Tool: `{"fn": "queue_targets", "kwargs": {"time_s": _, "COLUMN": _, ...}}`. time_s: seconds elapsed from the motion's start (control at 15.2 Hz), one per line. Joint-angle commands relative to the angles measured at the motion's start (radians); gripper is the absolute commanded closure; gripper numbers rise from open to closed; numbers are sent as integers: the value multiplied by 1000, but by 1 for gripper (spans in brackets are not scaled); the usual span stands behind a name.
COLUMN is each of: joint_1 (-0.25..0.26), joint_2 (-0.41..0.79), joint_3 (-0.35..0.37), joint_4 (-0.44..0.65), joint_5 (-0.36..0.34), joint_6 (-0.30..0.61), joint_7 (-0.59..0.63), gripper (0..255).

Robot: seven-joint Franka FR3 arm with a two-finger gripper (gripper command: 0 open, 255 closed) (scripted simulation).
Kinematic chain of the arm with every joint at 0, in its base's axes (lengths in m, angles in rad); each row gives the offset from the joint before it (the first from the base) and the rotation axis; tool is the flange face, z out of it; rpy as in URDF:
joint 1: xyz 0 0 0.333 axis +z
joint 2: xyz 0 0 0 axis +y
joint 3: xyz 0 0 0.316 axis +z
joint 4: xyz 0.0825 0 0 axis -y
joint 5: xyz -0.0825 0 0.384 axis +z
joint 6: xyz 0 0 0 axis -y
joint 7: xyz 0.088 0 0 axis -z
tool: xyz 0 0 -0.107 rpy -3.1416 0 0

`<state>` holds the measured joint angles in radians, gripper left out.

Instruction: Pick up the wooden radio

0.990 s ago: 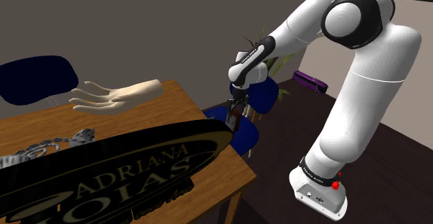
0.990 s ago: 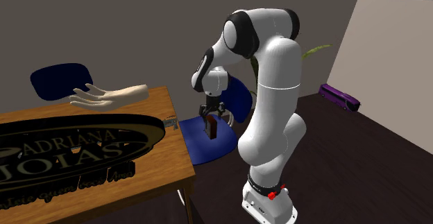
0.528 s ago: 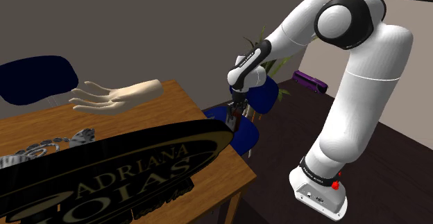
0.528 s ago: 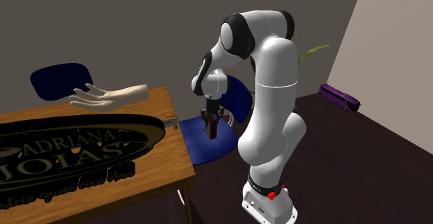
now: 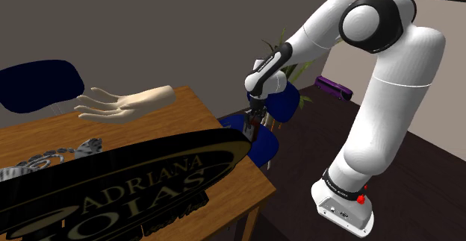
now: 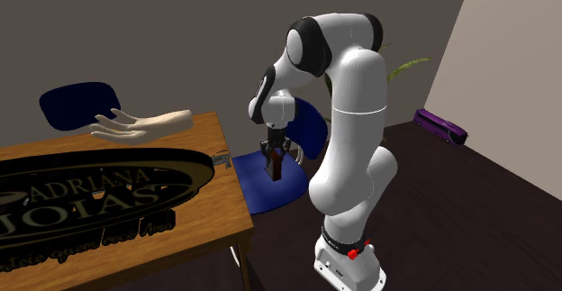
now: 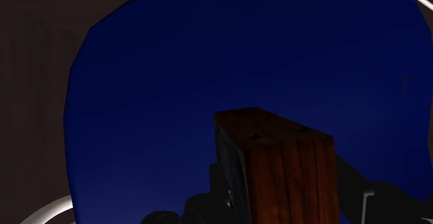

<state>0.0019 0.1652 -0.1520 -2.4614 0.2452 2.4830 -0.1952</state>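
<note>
The wooden radio point(image 7: 286, 166) is a small upright box of reddish-brown wood with a dark front face, standing on the seat of a blue chair point(image 7: 208, 70). My black gripper point(image 6: 275, 157) comes down on it from above and is shut on it, one finger point(image 7: 223, 186) pressed against each side. In the shoulder view the gripper point(image 5: 254, 121) and the radio point(image 5: 252, 132) sit just past the table's corner, over the blue chair point(image 5: 266, 148). The second exterior view shows the radio point(image 6: 276, 166) low between the fingers, above the seat point(image 6: 270, 193).
A wooden table point(image 5: 187, 116) carries a big black oval sign point(image 5: 127, 187) reading "ADRIANA JOIAS", a pale mannequin hand point(image 5: 123, 103) and some silver jewellery point(image 5: 52, 157). Another blue chair point(image 5: 37, 83) stands behind the table. A purple object point(image 6: 441, 125) lies on the dark floor by a plant point(image 6: 405, 68).
A second ago the fingers stood apart on either side of the radio; they have since shut on it. The arm has barely moved and the radio stays on the seat.
</note>
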Motion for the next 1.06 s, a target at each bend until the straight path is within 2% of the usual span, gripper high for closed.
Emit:
{"fn": "queue_targets", "kwargs": {"time_s": 0.0, "joint_1": 1, "joint_2": -20, "joint_3": -3, "joint_4": 1, "joint_5": -11, "joint_6": -21, "joint_7": 10, "gripper": 255}}
{"fn": "queue_targets", "kwargs": {"time_s": 0.86, "joint_1": 2, "joint_2": -177, "joint_3": -16, "joint_4": 25, "joint_5": -85, "joint_6": -193, "joint_7": 77, "gripper": 255}}
{"fn": "queue_targets", "kwargs": {"time_s": 0.99, "joint_1": 2, "joint_2": -178, "joint_3": -16, "joint_4": 26, "joint_5": -86, "joint_6": -195, "joint_7": 77, "gripper": 255}}
